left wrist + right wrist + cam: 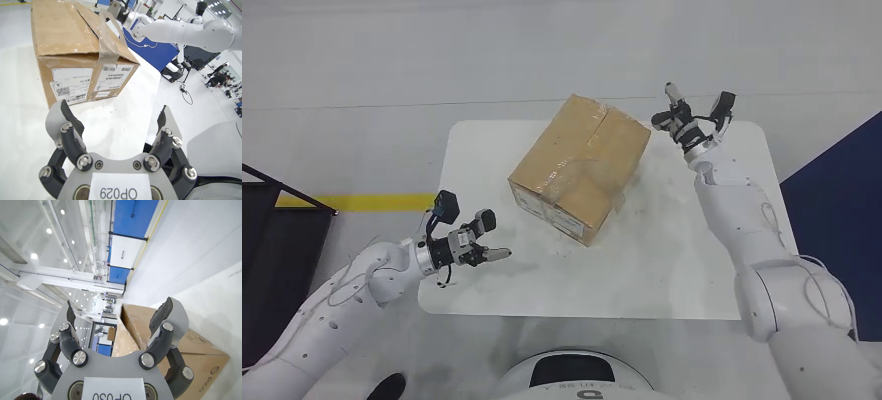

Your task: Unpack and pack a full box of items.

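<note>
Straight ahead of your left gripper (494, 236) (113, 108), the cardboard box (580, 165) (75, 43) (132, 325) sits on the white bench (672, 260) (132, 85), turned at an angle so that one lower corner points toward the gripper's fingers. That gripper is spread wide with nothing between its fingers, and it hovers low over the bench near the box without touching it. The box face turned toward it carries white labels (71, 83). On top, the flaps are down, and a strip of clear tape (106, 47) runs along the seam and folds over the upper edge onto the labelled face. The tape looks wrinkled and partly lifted, and the seam shows a dark gap beside it. Your right gripper (699, 100) (119, 306) is on the opposite side of the box from the left one. It is also spread open and empty, and it is held just beside the box's far top corner, clear of the cardboard. From its wrist, the box lies just past the fingers. The two grippers are well apart, with the box between them.
</note>
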You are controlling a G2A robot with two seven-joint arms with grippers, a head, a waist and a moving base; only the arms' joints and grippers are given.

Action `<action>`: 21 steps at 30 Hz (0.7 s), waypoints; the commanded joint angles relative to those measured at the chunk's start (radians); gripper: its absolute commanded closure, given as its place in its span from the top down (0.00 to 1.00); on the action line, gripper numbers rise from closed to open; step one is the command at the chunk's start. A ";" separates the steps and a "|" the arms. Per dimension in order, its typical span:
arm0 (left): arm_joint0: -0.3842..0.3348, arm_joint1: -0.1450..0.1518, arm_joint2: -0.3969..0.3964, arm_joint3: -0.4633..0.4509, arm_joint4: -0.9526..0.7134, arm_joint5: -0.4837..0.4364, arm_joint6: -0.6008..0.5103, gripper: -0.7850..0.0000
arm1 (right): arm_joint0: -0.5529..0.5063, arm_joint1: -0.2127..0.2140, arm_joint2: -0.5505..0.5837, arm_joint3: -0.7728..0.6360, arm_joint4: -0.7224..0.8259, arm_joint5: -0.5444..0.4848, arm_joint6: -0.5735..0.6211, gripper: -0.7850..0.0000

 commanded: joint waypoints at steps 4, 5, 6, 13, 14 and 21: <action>-0.013 -0.009 0.002 -0.016 0.008 0.002 -0.032 1.00 | -0.004 0.002 0.004 -0.006 0.004 -0.005 0.006 1.00; -0.015 -0.011 0.002 -0.019 0.010 -0.002 -0.037 1.00 | -0.004 0.002 0.004 -0.006 0.004 -0.005 0.006 1.00; -0.016 -0.012 0.000 -0.019 0.012 -0.006 -0.041 1.00 | -0.004 0.002 0.004 -0.006 0.004 -0.005 0.006 1.00; -0.030 -0.021 -0.001 -0.015 0.024 -0.040 -0.080 1.00 | -0.091 -0.001 -0.003 -0.239 0.037 0.018 0.068 1.00; -0.034 -0.023 0.000 -0.014 0.025 -0.044 -0.087 1.00 | -0.108 -0.003 -0.010 -0.288 0.040 0.039 0.079 1.00; -0.081 -0.040 0.029 0.001 0.026 -0.066 -0.170 1.00 | -0.158 -0.021 -0.102 -0.488 -0.083 0.219 -0.014 1.00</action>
